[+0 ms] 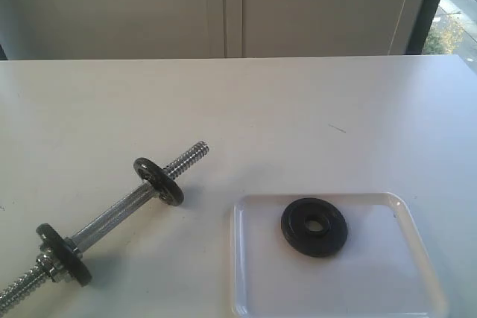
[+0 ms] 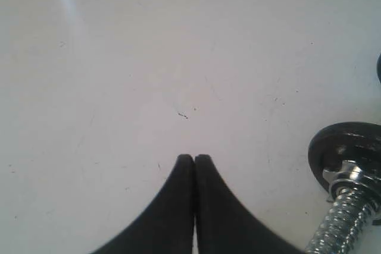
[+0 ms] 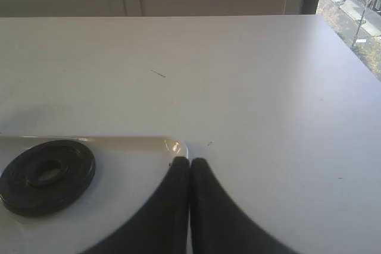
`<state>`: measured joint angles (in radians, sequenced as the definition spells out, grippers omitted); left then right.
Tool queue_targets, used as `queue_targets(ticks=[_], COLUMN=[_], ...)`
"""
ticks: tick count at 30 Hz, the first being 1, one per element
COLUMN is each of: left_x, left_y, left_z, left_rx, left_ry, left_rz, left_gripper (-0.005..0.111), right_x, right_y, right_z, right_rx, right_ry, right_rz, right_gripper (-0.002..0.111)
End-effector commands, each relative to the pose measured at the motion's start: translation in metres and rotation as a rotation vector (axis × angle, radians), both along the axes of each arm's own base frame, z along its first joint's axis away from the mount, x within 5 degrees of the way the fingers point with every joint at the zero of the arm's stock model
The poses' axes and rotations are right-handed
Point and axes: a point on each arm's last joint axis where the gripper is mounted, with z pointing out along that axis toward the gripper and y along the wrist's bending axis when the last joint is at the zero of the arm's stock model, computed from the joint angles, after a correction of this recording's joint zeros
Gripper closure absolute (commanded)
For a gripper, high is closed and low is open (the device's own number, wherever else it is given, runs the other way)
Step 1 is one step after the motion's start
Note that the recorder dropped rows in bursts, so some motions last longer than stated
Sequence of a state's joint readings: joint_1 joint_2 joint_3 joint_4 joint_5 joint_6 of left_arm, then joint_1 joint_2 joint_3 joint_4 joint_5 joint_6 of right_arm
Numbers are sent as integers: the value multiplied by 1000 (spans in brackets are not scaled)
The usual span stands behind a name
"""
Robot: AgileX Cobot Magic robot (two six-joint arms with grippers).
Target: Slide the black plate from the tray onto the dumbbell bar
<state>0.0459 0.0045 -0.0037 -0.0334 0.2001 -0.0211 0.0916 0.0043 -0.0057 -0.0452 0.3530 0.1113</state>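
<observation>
The black plate (image 1: 314, 226) lies flat in the translucent tray (image 1: 417, 247) at the front right; the right wrist view shows the plate (image 3: 47, 176) and the tray's corner (image 3: 175, 146). At the front left the chrome dumbbell bar (image 1: 112, 215) lies diagonally, with a black disc (image 1: 158, 182) near its far threaded end and another disc with a collar nut (image 1: 63, 255) near its close end. Neither gripper shows in the exterior view. My left gripper (image 2: 194, 159) is shut and empty, beside the bar's threaded end (image 2: 345, 215). Over the tray's corner, my right gripper (image 3: 189, 163) is shut and empty.
A white table (image 1: 298, 109) carries everything. A pale wall or cabinet front (image 1: 223, 5) runs behind its far edge. A window (image 1: 458, 13) is at the far right.
</observation>
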Motion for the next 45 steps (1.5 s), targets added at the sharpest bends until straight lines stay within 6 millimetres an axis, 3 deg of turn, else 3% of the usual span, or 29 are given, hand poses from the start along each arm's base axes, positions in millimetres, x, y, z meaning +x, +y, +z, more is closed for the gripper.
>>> queue_targets(ticks=[1,45], left_x=[0,0], left_y=[0,0], left_z=[-1,-1], left_rx=[-4,-4], left_ry=[1,1], left_rz=[1,1], left_gripper=[107,107], right_x=[0,0], right_y=[0,1], right_z=[-1,-1], right_rx=[-4,-4], right_ry=[-8,-8], right_rz=[6,29], right_gripper=[108,108])
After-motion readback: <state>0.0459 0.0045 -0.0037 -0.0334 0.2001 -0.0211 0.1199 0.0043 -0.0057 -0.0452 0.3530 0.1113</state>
